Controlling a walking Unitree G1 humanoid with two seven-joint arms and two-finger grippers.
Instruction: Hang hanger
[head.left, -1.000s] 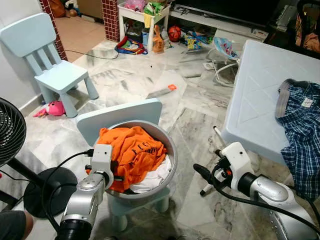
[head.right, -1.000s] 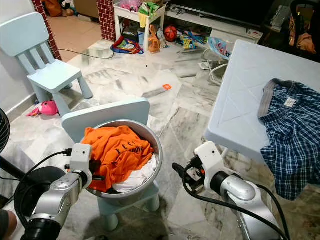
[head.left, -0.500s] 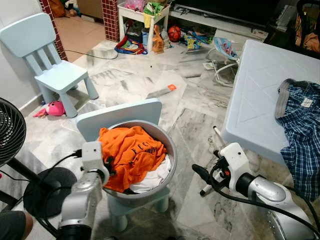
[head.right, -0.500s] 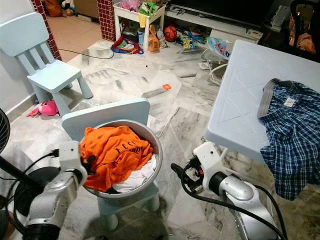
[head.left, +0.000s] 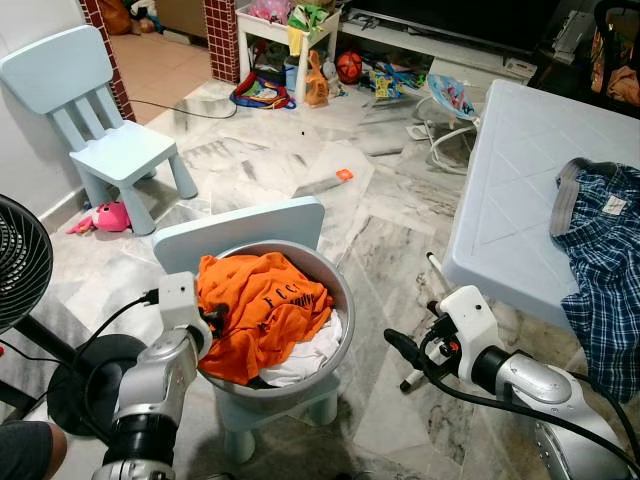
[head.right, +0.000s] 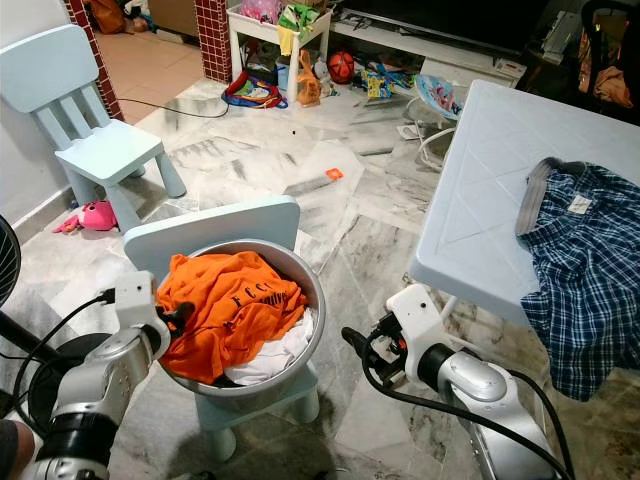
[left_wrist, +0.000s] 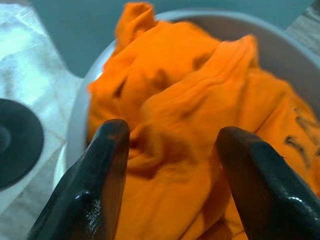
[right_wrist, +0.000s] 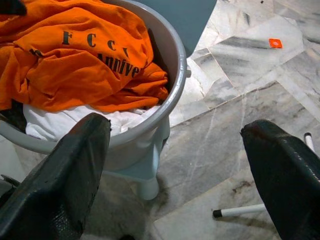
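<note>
An orange T-shirt (head.left: 262, 310) with dark lettering lies heaped on white cloth (head.left: 305, 362) in a grey basin (head.left: 343, 296). The basin rests on a small light-blue chair (head.left: 240, 232). My left gripper (head.left: 212, 318) is at the basin's left rim, open, its fingers (left_wrist: 107, 150) spread just short of the orange fabric (left_wrist: 190, 115) and holding nothing. My right gripper (head.left: 396, 345) hovers open over the floor to the right of the basin, empty. From its wrist view the basin (right_wrist: 172, 75) lies ahead to the left.
A light-blue table (head.left: 520, 170) stands at the right with a plaid shirt (head.left: 605, 260) hanging over its edge. A white rod (right_wrist: 240, 210) lies on the marble floor. A black fan (head.left: 20, 262) stands at the left, a second blue chair (head.left: 95, 110) beyond it, and toys clutter the back.
My left arm has drawn back to the left, from over the orange shirt to the basin's left rim. The right arm has barely moved.
</note>
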